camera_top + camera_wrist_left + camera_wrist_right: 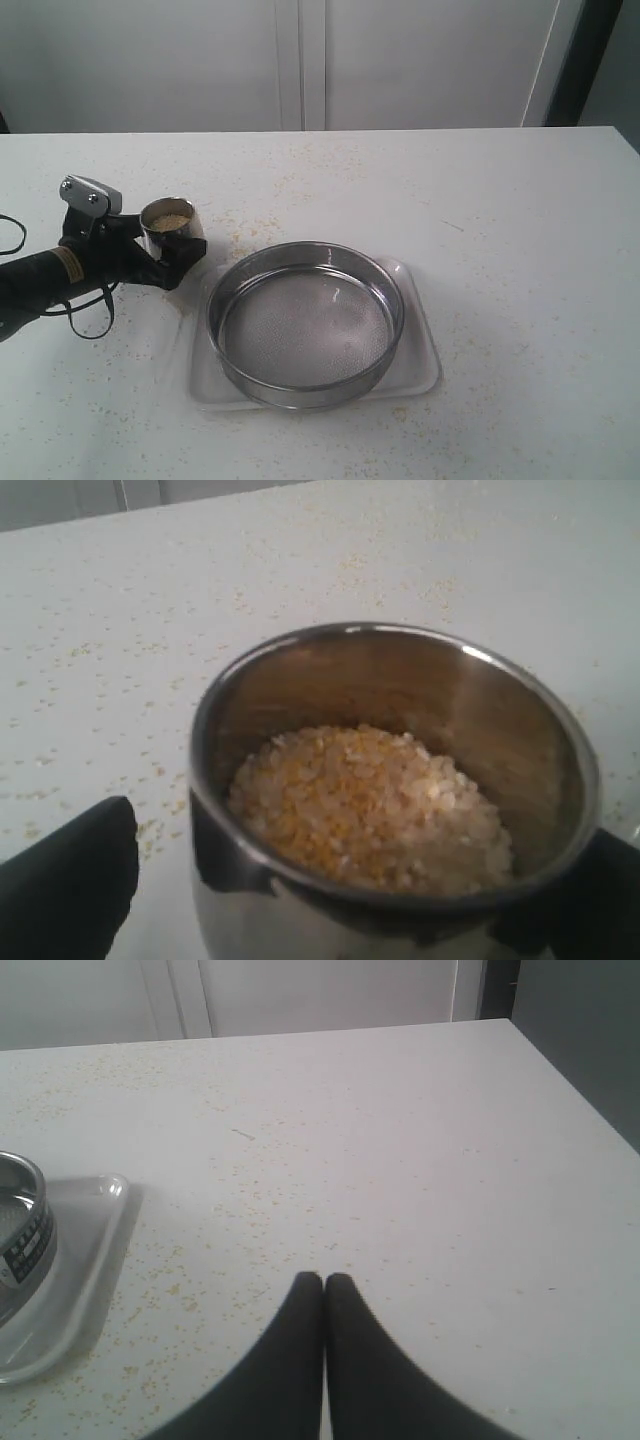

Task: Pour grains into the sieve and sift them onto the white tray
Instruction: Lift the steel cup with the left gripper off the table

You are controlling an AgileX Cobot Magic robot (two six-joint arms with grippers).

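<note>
Left end effector (168, 238) stands wide open around a small steel cup (400, 690) on the tabletop (520, 250). One of its black fingers (70, 880) stays clear of the cup's side, and the other sits close against the opposite wall. The cup is upright and holds the grains (370, 810), a yellow and pale mix. Just beside it, the sieve (305, 325) rests inside the white tray (420, 350), its mesh bare. Stray granules (240, 235) dot the tabletop around them. Right end effector (324, 1282) is fully closed on nothing, well above bare tabletop, well apart from the tray.
</note>
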